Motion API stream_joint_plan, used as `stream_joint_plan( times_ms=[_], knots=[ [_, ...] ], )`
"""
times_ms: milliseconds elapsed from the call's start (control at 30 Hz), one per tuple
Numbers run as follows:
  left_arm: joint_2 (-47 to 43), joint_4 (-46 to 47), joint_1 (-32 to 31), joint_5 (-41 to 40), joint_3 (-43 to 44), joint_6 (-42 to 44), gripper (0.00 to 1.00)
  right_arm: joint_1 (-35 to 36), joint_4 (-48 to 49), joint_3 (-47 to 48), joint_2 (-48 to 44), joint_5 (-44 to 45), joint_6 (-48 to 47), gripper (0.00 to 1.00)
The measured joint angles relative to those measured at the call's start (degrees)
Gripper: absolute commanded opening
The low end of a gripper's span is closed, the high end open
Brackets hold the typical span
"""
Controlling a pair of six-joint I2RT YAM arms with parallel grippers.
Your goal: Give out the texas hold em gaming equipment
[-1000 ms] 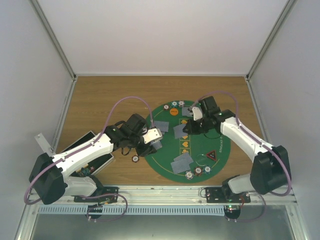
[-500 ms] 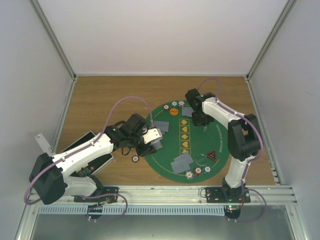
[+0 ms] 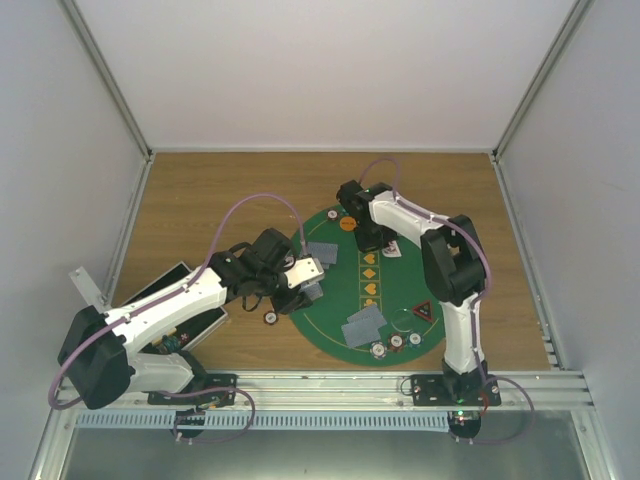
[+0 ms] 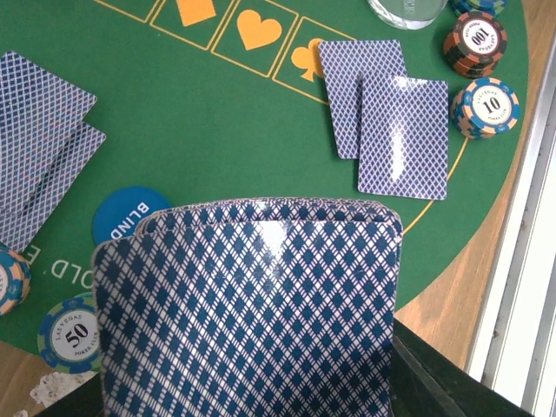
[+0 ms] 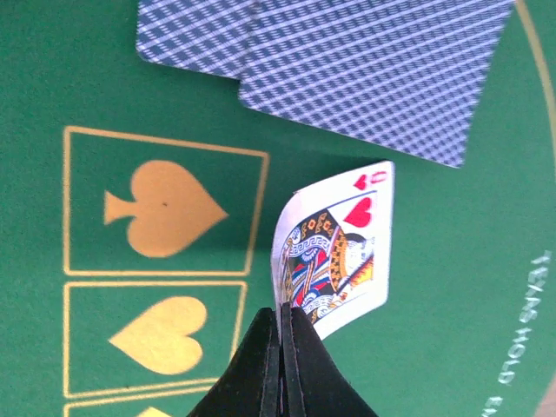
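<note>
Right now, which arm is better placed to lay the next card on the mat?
Right. The right gripper pinches a queen of hearts over the mat beside the spade box; the left gripper only holds the deck.

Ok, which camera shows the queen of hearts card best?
The right wrist view: the face-up queen of hearts playing card is close and clear there, pinched by the right pincer. The top view shows only a tiny pale speck; the left wrist view doesn't show it.

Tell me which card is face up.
The queen of hearts pinched in the right gripper; every other card shows its blue patterned back.
</note>
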Motion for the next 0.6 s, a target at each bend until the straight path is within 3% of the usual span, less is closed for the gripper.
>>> stream_joint_plan(
  times_ms=[333,600],
  knots=[
    [0.0,0.0,0.5,0.0,-0.4,0.0,0.53,0.0,1.3,2.7,4.3,-6.9,0.2,0.01],
    [0.0,0.0,0.6,0.0,-0.5,0.0,0.53,0.0,1.8,7.5,6.5,-10.9,2.2,0.15]
  ],
)
